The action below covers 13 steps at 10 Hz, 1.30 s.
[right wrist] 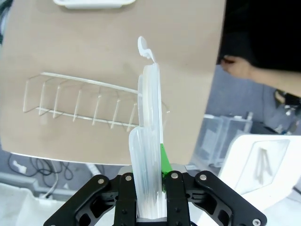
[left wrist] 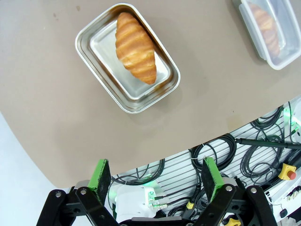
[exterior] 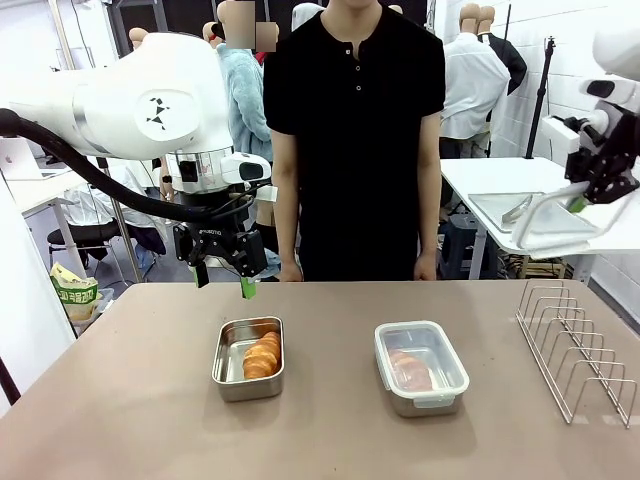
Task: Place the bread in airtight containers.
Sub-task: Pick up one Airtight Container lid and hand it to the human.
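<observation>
One bread (exterior: 262,356) lies in the uncovered airtight container (exterior: 228,372), a steel pan left of centre. My left gripper (exterior: 224,284) hangs open just behind and above it. In the left wrist view that bread (left wrist: 135,47) and pan (left wrist: 96,66) are ahead of the open gripper (left wrist: 156,175). A second container (exterior: 438,352) to the right holds bread (exterior: 410,370) under a clear lid. My right gripper (exterior: 590,195) is raised at the far right, shut on another clear lid (exterior: 550,225). In the right wrist view this lid (right wrist: 149,127) stands edge-on in the gripper (right wrist: 153,160).
A wire rack (exterior: 578,360) stands at the table's right edge and is seen again as the rack (right wrist: 84,106) below my right gripper. A person in black stands at the far side, hands (exterior: 427,268) down at the table edge. A side table (exterior: 480,180) is behind on the right.
</observation>
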### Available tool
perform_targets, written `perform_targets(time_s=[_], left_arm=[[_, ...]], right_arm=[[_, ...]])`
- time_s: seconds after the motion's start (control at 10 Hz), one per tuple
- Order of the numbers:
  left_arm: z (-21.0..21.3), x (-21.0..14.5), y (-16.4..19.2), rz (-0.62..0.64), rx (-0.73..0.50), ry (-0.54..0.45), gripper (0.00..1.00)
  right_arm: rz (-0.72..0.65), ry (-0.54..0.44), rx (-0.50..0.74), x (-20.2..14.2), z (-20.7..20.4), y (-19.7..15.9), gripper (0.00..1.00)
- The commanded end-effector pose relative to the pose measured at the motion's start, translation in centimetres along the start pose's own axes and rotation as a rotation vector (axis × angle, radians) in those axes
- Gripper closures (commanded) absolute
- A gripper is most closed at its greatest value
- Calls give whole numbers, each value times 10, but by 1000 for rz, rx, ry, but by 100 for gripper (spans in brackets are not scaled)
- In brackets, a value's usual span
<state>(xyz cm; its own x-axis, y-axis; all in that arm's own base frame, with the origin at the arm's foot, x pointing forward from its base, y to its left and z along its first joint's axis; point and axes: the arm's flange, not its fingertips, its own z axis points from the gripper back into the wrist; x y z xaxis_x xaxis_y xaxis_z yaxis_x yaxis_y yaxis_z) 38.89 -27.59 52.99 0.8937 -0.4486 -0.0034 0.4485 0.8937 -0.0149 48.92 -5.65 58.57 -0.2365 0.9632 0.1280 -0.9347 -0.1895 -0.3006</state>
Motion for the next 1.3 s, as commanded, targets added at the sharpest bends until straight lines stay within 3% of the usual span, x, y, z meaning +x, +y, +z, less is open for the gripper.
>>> perform_targets(time_s=[0.0,0.6,0.9,1.2], left_arm=[[2,-1,1,2,8,0,0],[2,-1,1,2,8,0,0],[2,-1,1,2,8,0,0],[2,-1,1,2,8,0,0]], right_arm=[[101,-19,-162,18,13,-14,100],[366,1,-397,93,59,-84,100],[464,-70,-432,121,51,-116,100],[495,-133,-436,128,38,-135,100]])
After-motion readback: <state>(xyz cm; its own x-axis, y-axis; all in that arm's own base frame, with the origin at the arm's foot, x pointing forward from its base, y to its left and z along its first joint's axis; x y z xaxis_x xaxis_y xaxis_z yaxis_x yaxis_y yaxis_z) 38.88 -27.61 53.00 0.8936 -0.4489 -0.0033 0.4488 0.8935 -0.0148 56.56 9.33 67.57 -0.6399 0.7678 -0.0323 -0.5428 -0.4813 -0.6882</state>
